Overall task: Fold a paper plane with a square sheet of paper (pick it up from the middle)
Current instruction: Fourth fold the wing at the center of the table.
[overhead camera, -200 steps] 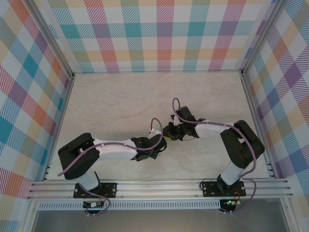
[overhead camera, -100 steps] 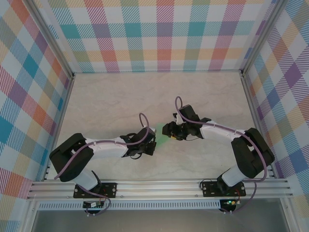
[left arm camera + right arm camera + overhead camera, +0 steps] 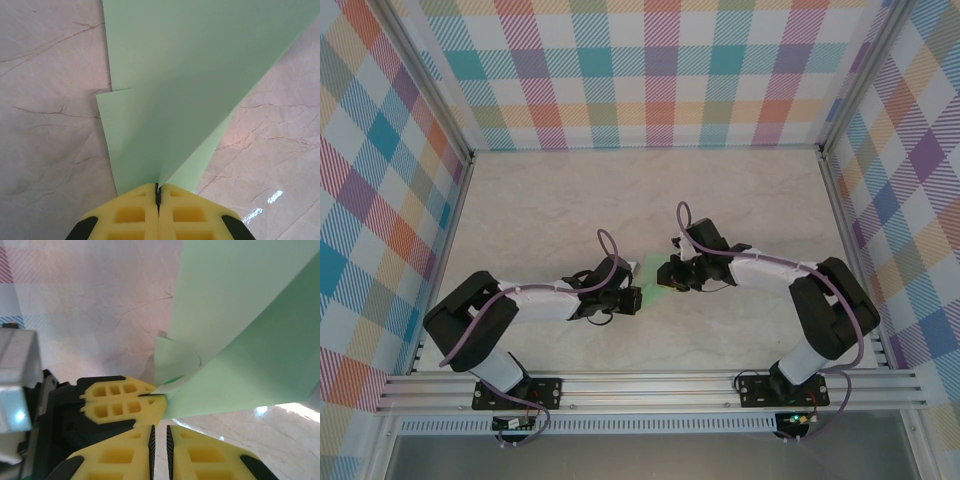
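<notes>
The paper plane (image 3: 200, 75) is a pale mint-green folded sheet with a centre crease, and it fans out ahead of my left gripper (image 3: 157, 186). That gripper is shut on the plane's narrow end. From above, the plane (image 3: 651, 271) is a small green patch between my left gripper (image 3: 633, 297) and my right gripper (image 3: 666, 276). In the right wrist view the plane (image 3: 240, 340) rises up and to the right, with a curled flap near the left gripper's yellow fingers (image 3: 125, 401). My right gripper (image 3: 159, 432) sits just below the sheet, its jaws a narrow slit apart and empty.
The marble tabletop (image 3: 570, 210) stretches out behind both arms. Plaid walls with metal frame rails (image 3: 828, 190) close in the left, right and back sides. A rail (image 3: 650, 388) runs along the near edge by the arm bases.
My left gripper has turned nearly on the spot, still holding the plane. A strip of green paper now shows between the two. The right wrist barely moved.
</notes>
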